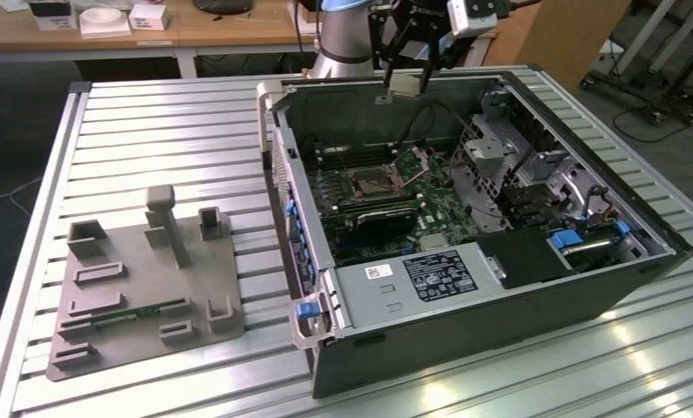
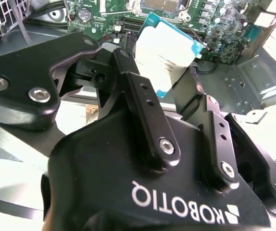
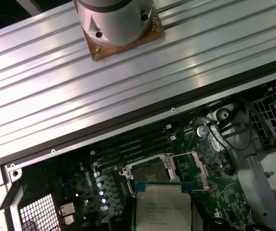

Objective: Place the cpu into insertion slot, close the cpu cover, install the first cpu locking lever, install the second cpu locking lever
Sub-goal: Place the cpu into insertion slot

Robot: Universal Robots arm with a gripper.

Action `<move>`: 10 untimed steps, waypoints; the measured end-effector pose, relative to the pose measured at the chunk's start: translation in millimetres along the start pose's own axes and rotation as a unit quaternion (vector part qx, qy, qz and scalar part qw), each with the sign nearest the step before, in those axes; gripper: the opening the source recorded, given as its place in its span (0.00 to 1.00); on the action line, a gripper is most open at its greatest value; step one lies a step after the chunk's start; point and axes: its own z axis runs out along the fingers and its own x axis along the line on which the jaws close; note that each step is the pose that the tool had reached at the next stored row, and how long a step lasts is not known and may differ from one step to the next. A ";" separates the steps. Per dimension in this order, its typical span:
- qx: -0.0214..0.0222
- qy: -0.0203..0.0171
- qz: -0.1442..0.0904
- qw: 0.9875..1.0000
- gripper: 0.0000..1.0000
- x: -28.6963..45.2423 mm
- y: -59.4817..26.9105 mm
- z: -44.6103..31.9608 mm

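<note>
My gripper (image 1: 406, 80) hangs above the far wall of the open computer case (image 1: 463, 348), shut on the cpu (image 1: 405, 89), a small square chip held by its edges. In the second wrist view the cpu's (image 2: 169, 45) silvery face shows between my two black fingers (image 2: 140, 91). The insertion slot (image 1: 376, 183) lies lower down on the green board, dark in the centre and with nothing in it. The cpu cover (image 1: 418, 162) stands swung up beside it. In the first wrist view the cpu (image 3: 161, 211) hovers short of the insertion slot (image 3: 150, 171), with the cpu cover (image 3: 192, 169) folded aside.
A grey drive cage (image 1: 519, 157) fills the case on the exterior view's right. Long memory slots (image 1: 353, 155) run behind the socket. A grey fixture plate (image 1: 149, 287) with upright blocks lies on the slatted metal table (image 1: 161, 131). The arm's base (image 1: 340, 43) stands behind the case.
</note>
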 end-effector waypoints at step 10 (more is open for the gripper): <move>-0.001 -0.004 0.045 0.999 0.54 1.0 -0.4 0.6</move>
